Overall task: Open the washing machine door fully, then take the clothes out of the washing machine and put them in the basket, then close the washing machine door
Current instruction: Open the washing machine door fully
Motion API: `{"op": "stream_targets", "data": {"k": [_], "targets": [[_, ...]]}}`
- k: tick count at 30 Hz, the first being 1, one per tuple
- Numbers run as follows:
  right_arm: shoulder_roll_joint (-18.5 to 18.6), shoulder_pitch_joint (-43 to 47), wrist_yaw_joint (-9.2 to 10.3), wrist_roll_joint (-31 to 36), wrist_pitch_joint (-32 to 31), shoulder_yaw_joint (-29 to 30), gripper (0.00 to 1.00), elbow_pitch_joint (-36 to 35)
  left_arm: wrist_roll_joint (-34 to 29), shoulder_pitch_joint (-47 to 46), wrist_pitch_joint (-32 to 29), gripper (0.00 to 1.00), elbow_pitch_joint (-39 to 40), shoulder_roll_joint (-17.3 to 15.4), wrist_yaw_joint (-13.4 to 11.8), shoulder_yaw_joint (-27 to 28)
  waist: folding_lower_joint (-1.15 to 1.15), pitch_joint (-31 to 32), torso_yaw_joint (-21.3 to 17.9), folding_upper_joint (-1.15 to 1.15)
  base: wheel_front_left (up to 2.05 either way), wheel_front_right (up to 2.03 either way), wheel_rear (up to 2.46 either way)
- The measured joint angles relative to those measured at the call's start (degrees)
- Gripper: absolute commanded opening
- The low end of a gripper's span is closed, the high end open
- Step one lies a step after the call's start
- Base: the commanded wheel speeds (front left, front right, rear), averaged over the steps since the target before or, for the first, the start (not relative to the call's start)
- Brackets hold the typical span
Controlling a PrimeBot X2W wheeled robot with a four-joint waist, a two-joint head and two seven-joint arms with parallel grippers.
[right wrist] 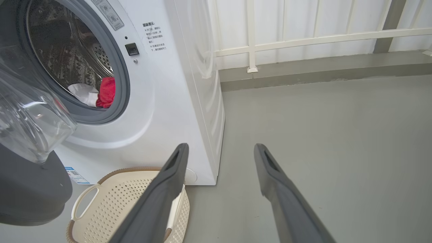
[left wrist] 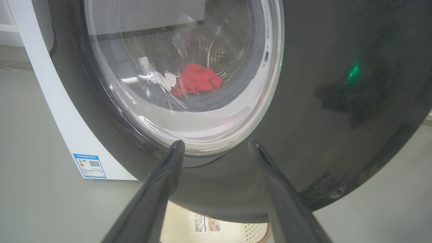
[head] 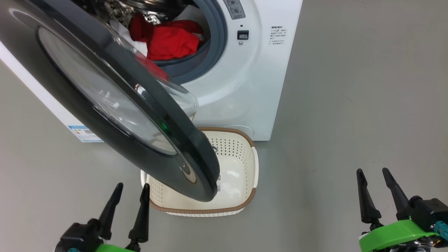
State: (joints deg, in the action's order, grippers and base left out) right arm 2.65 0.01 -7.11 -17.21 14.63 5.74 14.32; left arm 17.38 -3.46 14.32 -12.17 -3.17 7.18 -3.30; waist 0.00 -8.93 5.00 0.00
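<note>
Left gripper (head: 133, 184) hung spread and empty before the washing machine door (head: 105, 105), right gripper (head: 371, 170) likewise, well aside. That door stood part open above the empty basket (head: 232, 147); red clothes (head: 171, 42) lay inside the washing machine (head: 245, 87), so opening fully, unloading and closing seemingly remained.

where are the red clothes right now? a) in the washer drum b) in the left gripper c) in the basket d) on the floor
a: the clothes lie inside the washing machine, and the visible part of the basket holds none.
</note>
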Motion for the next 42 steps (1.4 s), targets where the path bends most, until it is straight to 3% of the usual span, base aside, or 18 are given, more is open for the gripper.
{"op": "stream_targets", "data": {"k": [10,11,12,13,23,42], "targets": [[-0.04,0.00,0.00,-0.41,0.00,-0.96,1.00,-0.03,0.00,0.00,0.00,1.00,0.02,0.01,0.00,0.01,0.00,0.15,0.12,0.00,0.00,0.00,0.00],[-0.04,-0.01,0.00,-0.85,0.00,-1.56,0.48,-0.03,0.00,0.00,0.00,1.00,0.04,0.01,0.00,0.00,0.00,0.14,0.18,0.00,0.00,0.00,0.00],[-0.03,-0.03,0.00,-1.68,0.00,-2.54,0.10,-0.08,0.00,0.00,0.00,1.00,0.05,0.01,0.00,-0.02,0.00,0.11,0.26,0.00,0.00,0.00,0.00],[-0.05,-0.11,0.00,-2.86,0.00,-3.37,0.00,-0.25,0.00,0.00,0.00,1.00,0.08,0.02,0.00,-0.04,0.00,0.08,0.35,0.00,0.00,0.00,0.00],[0.56,-8.39,0.00,-15.45,0.00,-16.33,0.00,-0.76,0.01,-0.01,0.00,1.00,0.32,0.31,0.00,-0.55,0.00,0.01,2.70,0.00,0.00,0.00,0.00],[12.15,-26.46,0.00,-48.00,0.00,-45.80,0.00,1.90,1.45,-0.03,0.00,1.00,0.45,0.66,0.00,-2.81,0.00,-1.07,9.06,0.00,0.00,0.00,0.00]]}}
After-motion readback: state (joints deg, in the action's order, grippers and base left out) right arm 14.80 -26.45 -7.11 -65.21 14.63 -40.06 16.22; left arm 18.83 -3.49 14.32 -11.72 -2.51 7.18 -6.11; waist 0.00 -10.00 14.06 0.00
